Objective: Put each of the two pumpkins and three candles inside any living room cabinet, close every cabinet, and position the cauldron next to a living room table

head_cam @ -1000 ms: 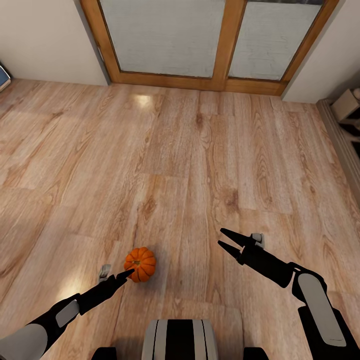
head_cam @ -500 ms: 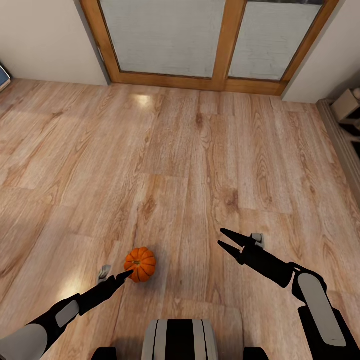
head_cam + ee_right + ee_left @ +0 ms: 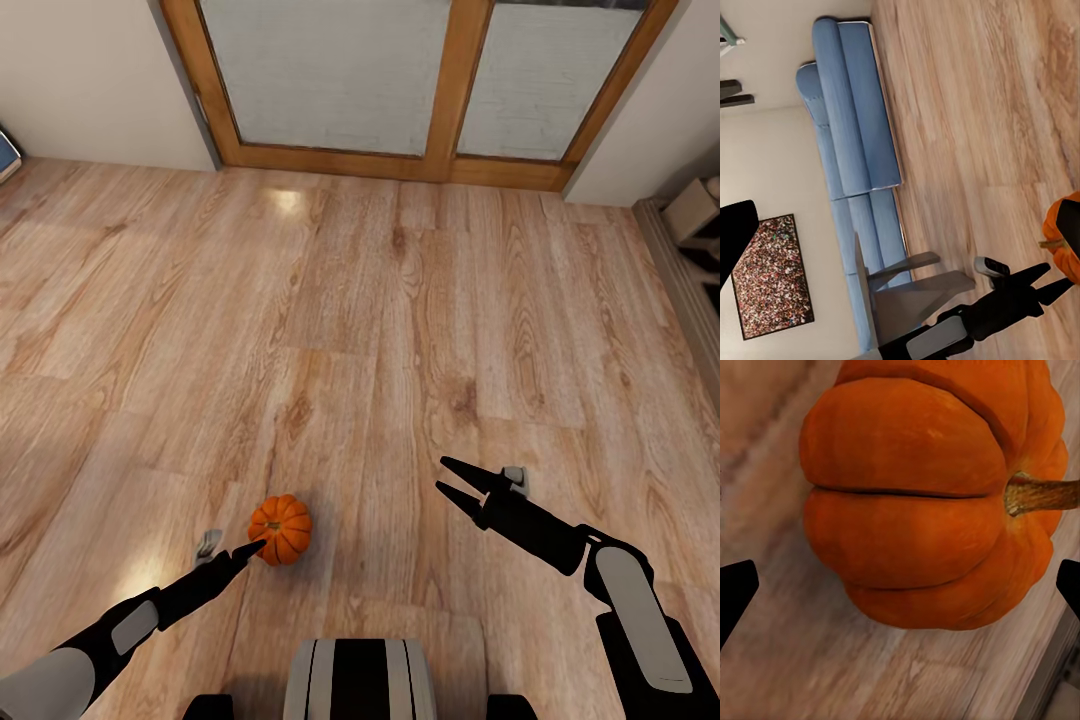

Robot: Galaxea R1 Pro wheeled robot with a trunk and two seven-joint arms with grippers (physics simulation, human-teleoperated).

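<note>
Pumpkin (image 3: 280, 529) pickup is judged to be the step in hand: the small orange fruit is seen resting on the wood floor (image 3: 400, 300) at the lower left of the head frame, stem up. The left hand (image 3: 252, 549) is held right against it, its dark fingertips (image 3: 735, 592) spread wide at either edge of the wrist picture with the pumpkin between them, nothing yet gripped. A further advance and a closing of the fingers are called for next. The right hand (image 3: 447, 478) is held open and empty at lower right. No cabinet or other container can be made out; a blue sofa (image 3: 859, 142) is seen in the right wrist picture.
</note>
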